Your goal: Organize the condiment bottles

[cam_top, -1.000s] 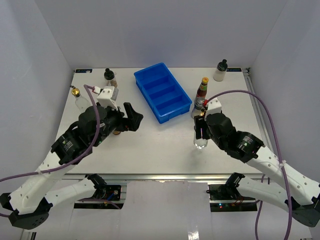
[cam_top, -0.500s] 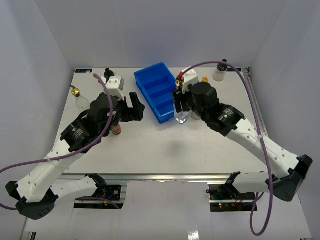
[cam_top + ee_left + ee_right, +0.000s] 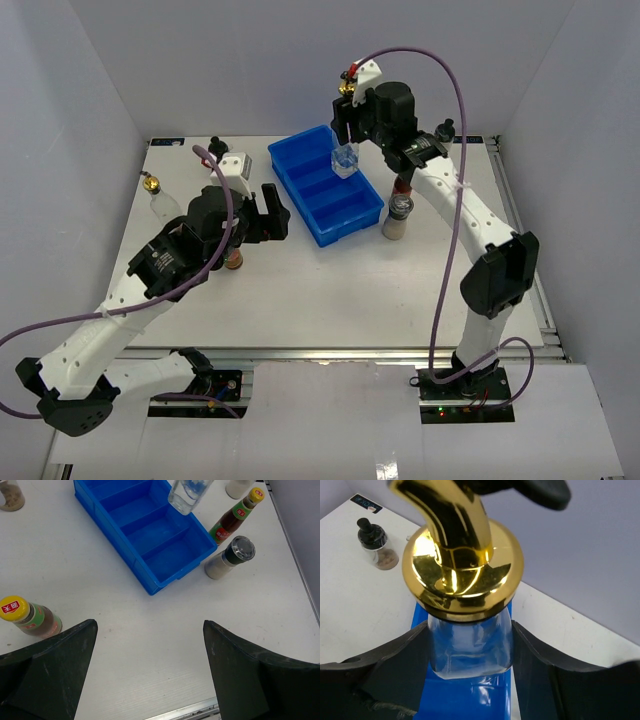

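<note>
My right gripper [image 3: 348, 135] is shut on a tall clear bottle [image 3: 345, 161] with a gold spout and holds it in the air over the far half of the blue tray [image 3: 300, 195]. The right wrist view shows the bottle [image 3: 469, 645] between the fingers [image 3: 385, 670]. My left gripper [image 3: 272, 215] is open and empty. A red sauce bottle [image 3: 235, 262] stands by it, also in the left wrist view [image 3: 30, 618]. A second clear bottle [image 3: 155, 196] stands at the left edge. A sauce bottle [image 3: 235, 517] and a black-capped jar [image 3: 227, 559] stand right of the tray.
A black-capped jar [image 3: 219, 153] stands at the back left, also in the right wrist view [image 3: 375, 542]. Another jar [image 3: 441, 141] stands at the back right, partly behind the right arm. The tray [image 3: 150, 535] holds no bottles.
My right arm has lifted the clear bottle from the near right of the table and carried it back and left, over the tray. My left gripper has shifted slightly back.
</note>
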You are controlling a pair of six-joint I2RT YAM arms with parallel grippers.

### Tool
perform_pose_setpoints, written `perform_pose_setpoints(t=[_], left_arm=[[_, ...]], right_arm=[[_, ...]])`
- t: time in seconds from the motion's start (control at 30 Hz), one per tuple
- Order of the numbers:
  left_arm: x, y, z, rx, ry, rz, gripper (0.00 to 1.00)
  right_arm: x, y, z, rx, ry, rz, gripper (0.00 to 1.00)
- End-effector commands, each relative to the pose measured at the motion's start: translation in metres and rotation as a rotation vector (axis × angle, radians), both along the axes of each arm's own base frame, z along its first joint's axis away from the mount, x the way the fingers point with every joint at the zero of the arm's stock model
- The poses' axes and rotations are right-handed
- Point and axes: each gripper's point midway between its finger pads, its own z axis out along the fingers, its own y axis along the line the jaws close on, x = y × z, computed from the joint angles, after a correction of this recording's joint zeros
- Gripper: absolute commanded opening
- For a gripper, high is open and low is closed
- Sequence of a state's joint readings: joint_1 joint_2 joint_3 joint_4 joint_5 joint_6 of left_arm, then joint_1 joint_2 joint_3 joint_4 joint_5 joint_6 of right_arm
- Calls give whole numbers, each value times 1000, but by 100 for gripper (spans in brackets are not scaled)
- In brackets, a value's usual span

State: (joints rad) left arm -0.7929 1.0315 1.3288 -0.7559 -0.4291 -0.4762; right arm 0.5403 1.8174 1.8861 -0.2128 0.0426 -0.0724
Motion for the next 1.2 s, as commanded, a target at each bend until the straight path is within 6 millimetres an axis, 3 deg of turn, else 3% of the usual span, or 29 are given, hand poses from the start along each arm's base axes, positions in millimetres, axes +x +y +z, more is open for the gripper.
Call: perform_pose_setpoints(t=[0.0, 0.07, 0.1, 0.27, 0.4, 0.73, 1.17], left_arm=[[-3, 2, 18, -46, -52, -15, 98], [-3, 2, 15, -40, -52, -17, 98], [-2, 2, 15, -39, -51, -17, 98], [2, -2, 9, -19, -44, -21, 98], [4, -4, 6, -11, -45, -25, 98], [8, 1, 0, 24, -47, 1, 98], [7, 8, 0, 20, -75, 22, 98]], right_arm=[[23, 32, 72, 105, -258, 123, 8], [37, 35, 76, 130, -290, 128, 8], [42, 38, 66, 126, -276, 131, 8], [76, 36, 61, 173, -351, 119, 8], [95, 30, 67, 223, -406, 110, 8], [117, 31, 74, 296, -532, 109, 8], [133, 40, 49, 332, -566, 121, 8]])
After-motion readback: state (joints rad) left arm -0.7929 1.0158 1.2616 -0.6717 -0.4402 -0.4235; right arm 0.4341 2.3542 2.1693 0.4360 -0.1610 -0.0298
